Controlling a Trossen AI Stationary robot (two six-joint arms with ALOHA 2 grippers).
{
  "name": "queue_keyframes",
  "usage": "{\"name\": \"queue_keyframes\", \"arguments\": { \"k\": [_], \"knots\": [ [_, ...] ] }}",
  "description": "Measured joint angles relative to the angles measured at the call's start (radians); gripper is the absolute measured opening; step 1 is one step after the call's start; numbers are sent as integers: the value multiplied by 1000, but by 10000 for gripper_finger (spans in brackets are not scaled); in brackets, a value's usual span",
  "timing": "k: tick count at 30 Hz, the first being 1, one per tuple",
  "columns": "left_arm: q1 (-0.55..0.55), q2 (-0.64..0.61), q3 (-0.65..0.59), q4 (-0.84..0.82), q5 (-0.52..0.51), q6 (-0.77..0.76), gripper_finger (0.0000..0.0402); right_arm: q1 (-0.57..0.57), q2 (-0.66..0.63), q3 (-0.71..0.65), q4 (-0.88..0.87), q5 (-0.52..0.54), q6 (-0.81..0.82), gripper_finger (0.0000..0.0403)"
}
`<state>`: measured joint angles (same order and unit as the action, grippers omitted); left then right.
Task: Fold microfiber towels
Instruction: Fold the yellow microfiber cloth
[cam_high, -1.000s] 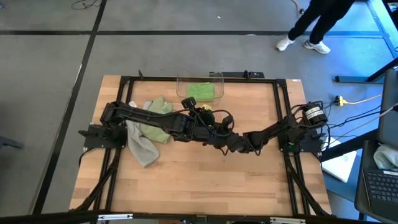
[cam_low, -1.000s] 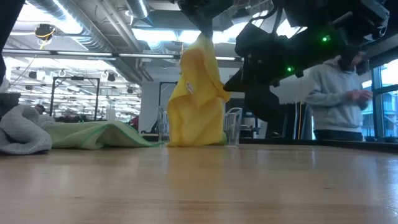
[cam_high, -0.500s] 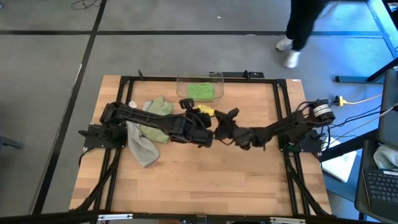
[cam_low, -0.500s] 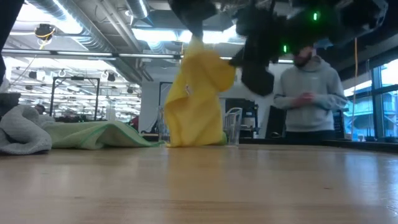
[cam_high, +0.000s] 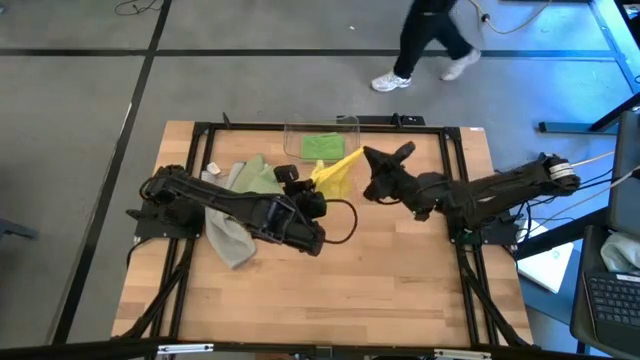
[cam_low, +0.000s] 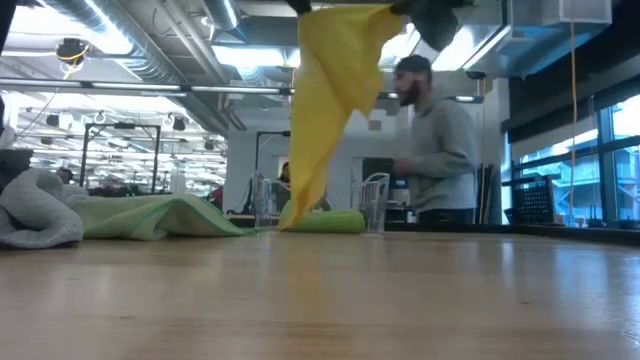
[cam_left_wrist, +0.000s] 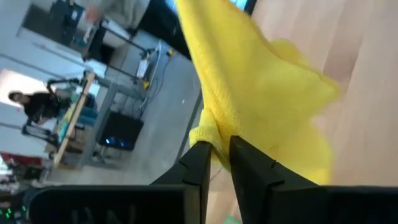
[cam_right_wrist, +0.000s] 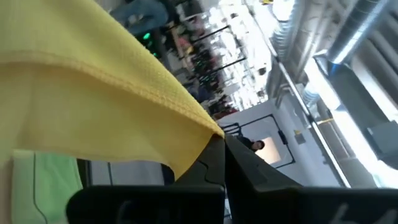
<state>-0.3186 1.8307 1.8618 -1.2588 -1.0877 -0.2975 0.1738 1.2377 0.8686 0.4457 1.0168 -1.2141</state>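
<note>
The yellow towel (cam_high: 335, 172) hangs in the air between my two grippers, in front of the clear bin. In the low view the yellow towel (cam_low: 325, 90) drops from its top edge to a narrow tip near the table. My left gripper (cam_left_wrist: 216, 144) is shut on its left end, and my right gripper (cam_right_wrist: 219, 140) is shut on its right top corner. A bright green towel (cam_high: 323, 146) lies folded in the bin. The pale sage towel (cam_high: 255, 180) and the grey towel (cam_high: 228, 238) lie crumpled on the table at the left. My left gripper pinches a bunched bit of the towel's hemmed edge (cam_left_wrist: 208, 127) between its two fingers. The cloth spreads away from the fingers and hangs down slack. My right gripper pinches the towel's top corner (cam_right_wrist: 202, 127) between its two fingers, held about level and high above the table. The hem (cam_right_wrist: 124, 78) runs away from the fingers, and the cloth hangs below it.
The clear plastic bin (cam_high: 320, 128) stands at the far edge, in the middle. A person (cam_low: 435, 140) walks behind the table. Bare wood (cam_high: 330, 290) makes up the near half of the table.
My right gripper has risen high and gone toward the far edge with its corner. My left gripper has drawn a little toward the left. The yellow towel, before a bunch standing on the table, is now lifted and spread out between them. The person has walked leftward.
</note>
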Motion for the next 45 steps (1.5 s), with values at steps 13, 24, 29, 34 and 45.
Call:
{"name": "queue_keyframes", "arguments": {
  "k": [13,24,29,34,45],
  "knots": [
    [-13,-79,0,-90,-32,35,64,-75,36,500,-651,-80,216,0],
    [12,-99,0,85,-16,45,68,-126,54,559,-735,-126,304,0],
    [67,-99,0,112,19,46,88,-126,72,559,-728,-128,348,0],
    [124,-99,0,123,83,81,106,-147,77,559,-634,-22,354,0],
    [162,-89,1,124,166,74,109,-162,110,558,-851,18,610,0]
  ]
}}
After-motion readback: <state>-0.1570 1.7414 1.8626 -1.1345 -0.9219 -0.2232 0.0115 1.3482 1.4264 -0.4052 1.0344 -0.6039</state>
